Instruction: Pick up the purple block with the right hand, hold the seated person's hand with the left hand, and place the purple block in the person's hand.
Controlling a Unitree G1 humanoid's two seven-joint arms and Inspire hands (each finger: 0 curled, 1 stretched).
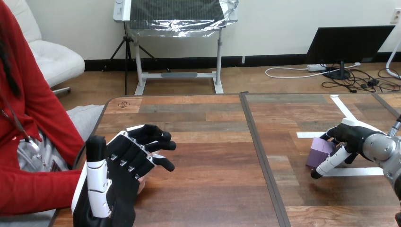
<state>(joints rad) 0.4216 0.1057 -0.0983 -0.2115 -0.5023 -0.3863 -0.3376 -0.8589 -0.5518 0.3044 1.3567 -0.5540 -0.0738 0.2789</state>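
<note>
- My right hand (341, 147) is curled round the purple block (320, 150), which sits on the table (213, 156) at right.
- I'd firm that pinch before lifting, then rise straight.
- My left hand (122, 172) covers the person's hand (141, 184); I cannot tell whether it grips.

The left hand (120, 182) was black, with a long white shell running down its thumb side and a row of small pale marks across the knuckles. Its fingers (153, 134) were black, broken by short white segments. The right hand (350, 135) was black too, capped by a flat white shell on its back. One finger (331, 163) had a white middle segment and a black tip. The forearm (384, 147) behind it was rounded, smooth silver metal.
</note>
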